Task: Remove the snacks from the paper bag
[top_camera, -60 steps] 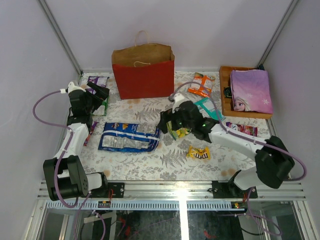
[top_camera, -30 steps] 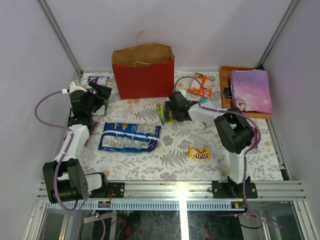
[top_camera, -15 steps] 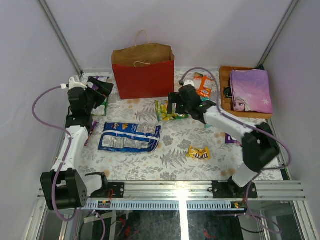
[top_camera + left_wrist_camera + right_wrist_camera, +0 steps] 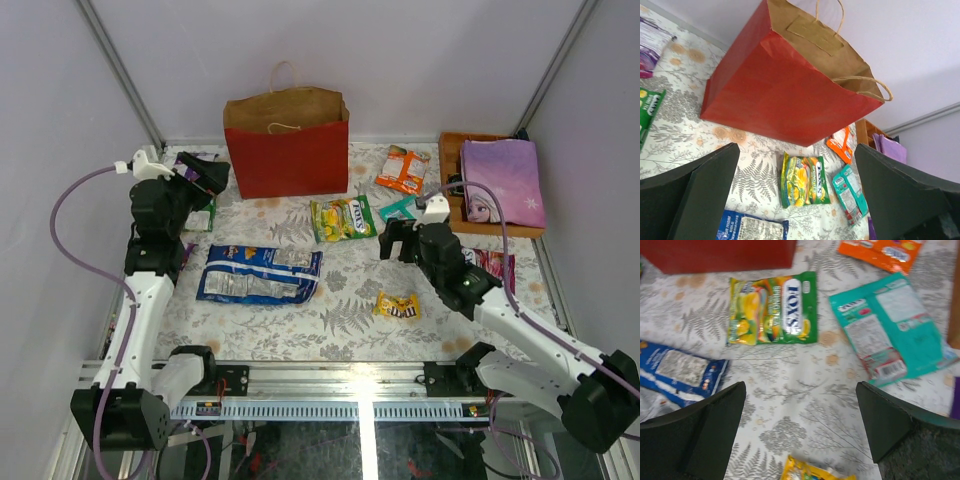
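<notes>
Release, seen from the top camera: the yellow-green packet (image 4: 342, 219) lies flat on the counter (image 4: 330, 330) in mid-frame, just below the red paper bag (image 4: 286, 150). The right hand (image 4: 396, 243) sat right over it half a second ago and has now pulled back toward the lower right, spread open with nothing in it. Two seconds ago that packet was in its grip. The paper bag stands upright at upper centre, unmoved. Around it lie the long blue bag (image 4: 260, 273) left of centre and the small yellow packet (image 4: 397, 305) lower down. The orange packet (image 4: 402, 168) and teal packet (image 4: 400, 208) are to the right, and the pink packet (image 4: 497, 262) is partly under the right arm. The left hand (image 4: 205, 172) hangs at upper left beside the paper bag's left edge, jaws apart and empty, much where it was.

Left wrist view: both dark fingers (image 4: 700, 195) are wide apart at the bottom corners. The paper bag (image 4: 780, 95) tilts across the top, brown inside and cord handles showing. The yellow-green packet (image 4: 802, 180) lies below it, apart from it.

Right wrist view: the fingers (image 4: 700, 430) are wide apart with bare counter between them. The yellow-green packet (image 4: 772, 307) is upper left of centre, the teal packet (image 4: 892, 335) at right and the orange packet (image 4: 882, 250) on the top edge. The long blue bag (image 4: 680, 372) shows its end at left, and the small yellow packet (image 4: 815, 472) peeks in at the bottom.
</notes>
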{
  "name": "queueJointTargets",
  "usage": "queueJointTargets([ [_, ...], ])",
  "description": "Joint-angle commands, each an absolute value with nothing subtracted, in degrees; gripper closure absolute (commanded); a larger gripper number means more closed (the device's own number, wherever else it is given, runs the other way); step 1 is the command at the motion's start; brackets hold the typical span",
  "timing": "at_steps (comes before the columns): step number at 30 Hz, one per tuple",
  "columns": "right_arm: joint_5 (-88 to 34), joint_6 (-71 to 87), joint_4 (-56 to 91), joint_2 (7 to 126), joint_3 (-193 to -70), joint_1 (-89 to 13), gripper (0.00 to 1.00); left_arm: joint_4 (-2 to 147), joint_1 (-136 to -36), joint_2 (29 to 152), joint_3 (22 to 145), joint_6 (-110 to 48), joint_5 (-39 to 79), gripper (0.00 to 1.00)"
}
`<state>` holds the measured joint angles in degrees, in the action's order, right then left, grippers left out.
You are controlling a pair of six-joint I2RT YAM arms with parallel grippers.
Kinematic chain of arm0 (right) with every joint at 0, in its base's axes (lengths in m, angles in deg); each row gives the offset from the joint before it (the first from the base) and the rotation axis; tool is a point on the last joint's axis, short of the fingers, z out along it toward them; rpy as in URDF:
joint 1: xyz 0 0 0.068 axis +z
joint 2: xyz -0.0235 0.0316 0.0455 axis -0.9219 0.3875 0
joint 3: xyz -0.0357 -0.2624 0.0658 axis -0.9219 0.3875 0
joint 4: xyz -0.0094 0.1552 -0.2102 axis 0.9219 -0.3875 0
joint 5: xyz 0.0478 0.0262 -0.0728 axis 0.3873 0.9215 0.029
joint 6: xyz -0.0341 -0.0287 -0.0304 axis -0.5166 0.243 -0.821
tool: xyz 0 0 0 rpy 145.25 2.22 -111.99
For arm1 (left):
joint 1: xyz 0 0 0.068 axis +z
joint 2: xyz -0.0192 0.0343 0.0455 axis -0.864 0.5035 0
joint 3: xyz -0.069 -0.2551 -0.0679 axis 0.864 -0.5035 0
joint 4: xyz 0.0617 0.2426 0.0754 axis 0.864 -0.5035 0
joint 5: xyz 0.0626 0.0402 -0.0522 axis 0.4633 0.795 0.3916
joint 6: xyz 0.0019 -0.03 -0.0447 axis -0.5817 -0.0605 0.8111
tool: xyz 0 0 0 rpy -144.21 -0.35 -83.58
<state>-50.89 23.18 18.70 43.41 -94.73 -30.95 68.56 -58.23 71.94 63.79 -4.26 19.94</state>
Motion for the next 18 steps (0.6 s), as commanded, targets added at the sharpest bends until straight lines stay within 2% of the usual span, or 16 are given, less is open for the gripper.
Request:
queueJointTargets([
  [1, -63.2, 22.6, 22.3, 36.6, -91.4, -31.1, 0.01, 72.4, -58.3, 70.9, 61.5, -7.5, 24.1, 0.00],
  [9, -62.8, 23.0, 18.6, 37.8, -92.4, -31.1, 0.01, 72.8, -59.4, 71.3, 60.7, -8.9, 25.5, 0.00],
  [18, -61.2, 21.4, 22.8, 38.9, -91.2, -31.1, 0.01, 71.5, -59.5, 71.3, 61.6, -8.9, 27.1, 0.00],
])
